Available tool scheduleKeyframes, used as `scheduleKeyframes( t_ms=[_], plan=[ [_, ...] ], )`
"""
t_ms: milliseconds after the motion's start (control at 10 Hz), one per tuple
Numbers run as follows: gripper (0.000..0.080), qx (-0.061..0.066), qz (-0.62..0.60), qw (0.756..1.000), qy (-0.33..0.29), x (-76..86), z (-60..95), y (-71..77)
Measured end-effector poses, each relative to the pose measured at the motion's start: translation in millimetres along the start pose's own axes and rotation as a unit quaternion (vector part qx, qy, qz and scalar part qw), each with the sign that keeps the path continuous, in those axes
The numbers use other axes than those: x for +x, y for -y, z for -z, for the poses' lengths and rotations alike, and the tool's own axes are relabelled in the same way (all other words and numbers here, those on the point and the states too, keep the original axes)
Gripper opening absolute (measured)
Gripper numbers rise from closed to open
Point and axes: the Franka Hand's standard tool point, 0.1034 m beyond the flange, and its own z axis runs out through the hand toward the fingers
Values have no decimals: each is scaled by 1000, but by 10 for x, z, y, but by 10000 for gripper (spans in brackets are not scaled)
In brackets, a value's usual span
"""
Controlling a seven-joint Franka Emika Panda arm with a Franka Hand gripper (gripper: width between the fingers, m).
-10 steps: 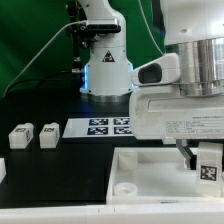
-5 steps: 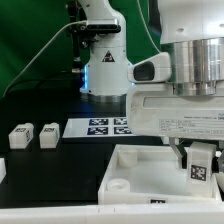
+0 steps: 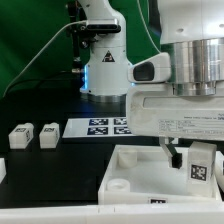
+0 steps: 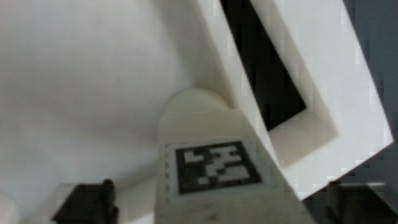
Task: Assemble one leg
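Gripper (image 3: 193, 160) mostly masked by the arm's own white housing at right of the exterior view; only dark finger (image 3: 176, 157) tips visible, open beside the leg (image 3: 200, 165) at lower right of frame. Leg near the right frame edge, tag facing camera, over the white panel (image 3: 130, 165), contact with panel not discernible. In the wrist view, leg (image 4: 217, 150) fills centre, tagged face up toward camera, far end tapering off blurred against the panel (image 4: 89, 80); dark finger (image 4: 84, 203) stubs cropped at the lower edge. Panel rim (image 4: 267, 70) running diagonally, black table (image 4: 267, 60) showing beyond it. Panel front edge near the bottom of the exterior frame, one corner hole (image 3: 117, 186) visible at lower centre. Marker board (image 3: 100, 127) at centre, right portion hidden behind the arm. Two spare legs (image 3: 20, 136) (image 3: 47, 135) at left on the black table, well apart from the panel; a third white piece (image 3: 2, 170) clipped by the left edge, not identifiable. Arm base (image 3: 105, 60) behind the board, green backdrop (image 3: 30, 35) at upper left.
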Motion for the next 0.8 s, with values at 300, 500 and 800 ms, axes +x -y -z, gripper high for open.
scheduleKeyframes(
  t_ms=[300,500,800],
  plan=[
    [646,10,2,1000,-1,49,182,51],
    [648,9,2,1000,-2,52,178,46],
    [648,9,2,1000,-1,49,171,42]
  ],
)
